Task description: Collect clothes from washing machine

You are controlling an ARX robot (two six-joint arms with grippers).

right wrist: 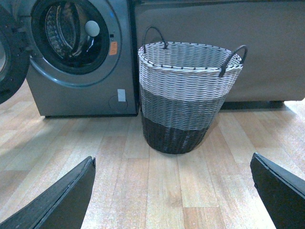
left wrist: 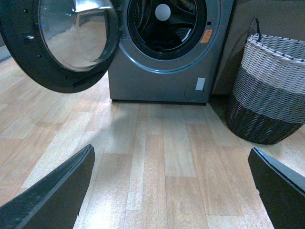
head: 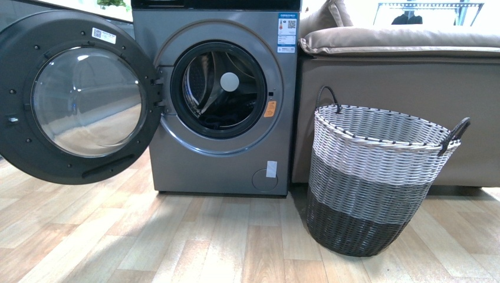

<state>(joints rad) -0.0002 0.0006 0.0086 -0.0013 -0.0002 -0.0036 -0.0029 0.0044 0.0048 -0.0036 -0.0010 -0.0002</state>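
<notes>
A tan sofa fills the 3 o'clock side of the front view. The grey front-loading washing machine stands hard against its end, at 11 o'clock from the frame's centre. The machine's porthole door is swung fully out to 9 o'clock of the drum mouth, leaving the opening clear for an arm to reach in. A white, grey and black woven basket stands on the wood-plank floor at 4 o'clock of the washer, near enough to serve, it appears, as the drop point for whatever comes out.

The clothes show only as a dark heap low in the perforated drum, at 6 o'clock of the mouth; their outline is hard to make out against the shadow.

Neither arm appears in the front view. In the wrist views the left gripper faces the open drum and the right gripper faces the basket. Each has its fingers spread wide and holds nothing, well back from both targets. Collection looks not yet begun.
</notes>
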